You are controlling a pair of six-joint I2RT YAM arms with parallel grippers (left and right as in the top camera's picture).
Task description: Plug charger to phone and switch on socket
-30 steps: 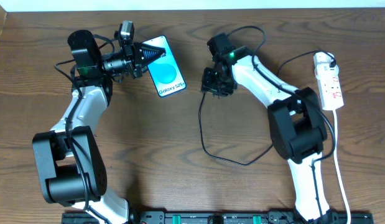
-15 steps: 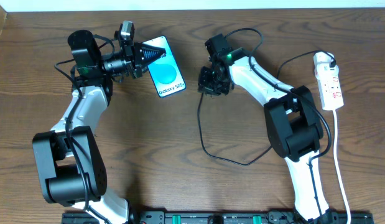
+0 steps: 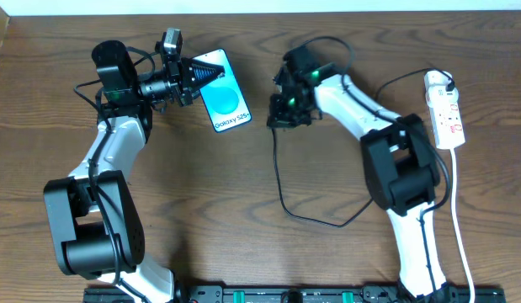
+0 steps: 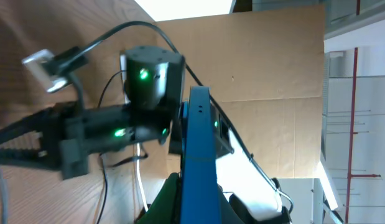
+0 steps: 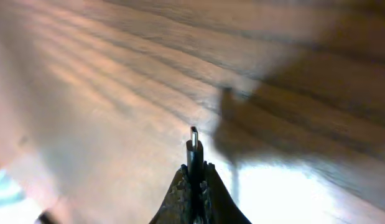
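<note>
While the left gripper [image 3: 191,77] is clamping the phone [image 3: 225,96] near the far edge of the desk [image 3: 218,244], the right gripper [image 3: 285,114] is pinching the charger [image 5: 193,145] by its tip, which probably needs aligning with the phone's port next

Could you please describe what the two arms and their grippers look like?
The left arm and right arm have white links between bulky black joint housings, with small green lights and thin black cables looped alongside. The left gripper and right gripper are black with tapered, ridged fingers.
</note>
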